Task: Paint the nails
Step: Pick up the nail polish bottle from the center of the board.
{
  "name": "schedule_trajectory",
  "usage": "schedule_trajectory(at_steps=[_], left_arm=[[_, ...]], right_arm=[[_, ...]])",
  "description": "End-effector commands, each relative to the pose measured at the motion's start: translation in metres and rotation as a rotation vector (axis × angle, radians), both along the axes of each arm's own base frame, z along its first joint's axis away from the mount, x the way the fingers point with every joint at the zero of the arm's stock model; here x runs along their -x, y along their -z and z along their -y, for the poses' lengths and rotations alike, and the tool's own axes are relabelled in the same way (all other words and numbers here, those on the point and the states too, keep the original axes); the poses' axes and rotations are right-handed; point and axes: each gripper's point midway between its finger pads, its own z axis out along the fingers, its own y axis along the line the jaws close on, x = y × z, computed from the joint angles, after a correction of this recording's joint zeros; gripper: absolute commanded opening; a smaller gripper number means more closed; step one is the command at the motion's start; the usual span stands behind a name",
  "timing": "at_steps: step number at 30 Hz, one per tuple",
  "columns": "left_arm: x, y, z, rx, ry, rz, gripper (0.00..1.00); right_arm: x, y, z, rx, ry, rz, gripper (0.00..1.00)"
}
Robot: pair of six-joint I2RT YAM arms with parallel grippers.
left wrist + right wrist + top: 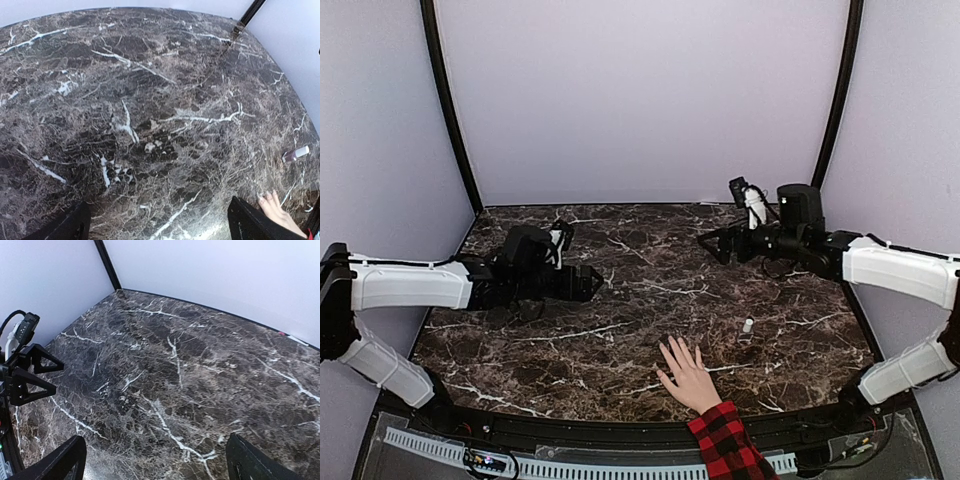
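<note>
Plaid sleeve (725,445) enters over the near edge, right of centre. Its hand (688,378) lies palm down on the dark marble surface (570,340), fingers spread and pointing away from the arm bases. Nails (260,199) show as pale tips at the lower right of the left wrist view; their finish cannot be resolved. Bottle (748,325), small and white-capped, sits on the surface beyond the hand and to its right, apart from it. Left gripper (588,283): positioned over the left half of the surface, pointing right, jaws fully spread, holding nothing. Right gripper (712,245): positioned over the far right area, pointing left, jaws fully spread, holding nothing. Both grippers are well apart from hand and bottle
</note>
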Motion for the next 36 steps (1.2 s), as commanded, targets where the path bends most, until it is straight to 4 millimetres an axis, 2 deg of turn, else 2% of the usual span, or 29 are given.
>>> schedule_trajectory(at_steps=[1,3,4,5,6,10,16,20,24,28,31,36], left_arm=[[-0.014,-0.059,0.004,0.1,-0.001,0.148,0.99],[-0.017,-0.067,0.009,0.097,0.017,0.163,0.99],[-0.017,-0.062,0.01,0.076,0.032,0.149,0.99],[-0.016,-0.068,0.018,0.09,0.072,0.143,0.99],[-0.014,-0.063,0.025,0.082,0.115,0.129,0.99],[0.002,-0.072,0.053,0.183,0.29,0.143,0.99],[0.011,-0.074,0.069,0.231,0.388,0.14,0.99],[0.011,-0.075,0.075,0.247,0.417,0.135,0.99],[0.011,-0.079,0.081,0.258,0.441,0.137,0.99],[0.01,-0.078,0.083,0.254,0.443,0.128,0.99],[0.01,-0.076,0.083,0.25,0.443,0.125,0.99],[0.009,-0.076,0.086,0.258,0.45,0.121,0.99]], right_arm=[[0.005,-0.037,0.033,-0.063,0.033,0.056,0.99],[0.007,-0.038,0.048,-0.058,0.067,0.047,0.99],[0.011,-0.033,0.055,-0.048,0.083,0.024,0.99],[0.014,-0.029,0.06,-0.04,0.096,0.004,0.99],[0.018,-0.025,0.065,-0.035,0.106,-0.02,0.99],[0.04,-0.009,0.075,-0.068,0.119,-0.13,0.99],[0.068,0.033,0.089,-0.019,0.156,-0.295,0.99],[0.073,0.056,0.103,0.071,0.213,-0.349,0.98],[0.068,0.071,0.113,0.133,0.283,-0.376,0.96],[0.07,0.09,0.11,0.185,0.307,-0.427,0.94],[0.078,0.098,0.102,0.161,0.307,-0.459,0.92],[0.091,0.109,0.099,0.123,0.328,-0.473,0.9]])
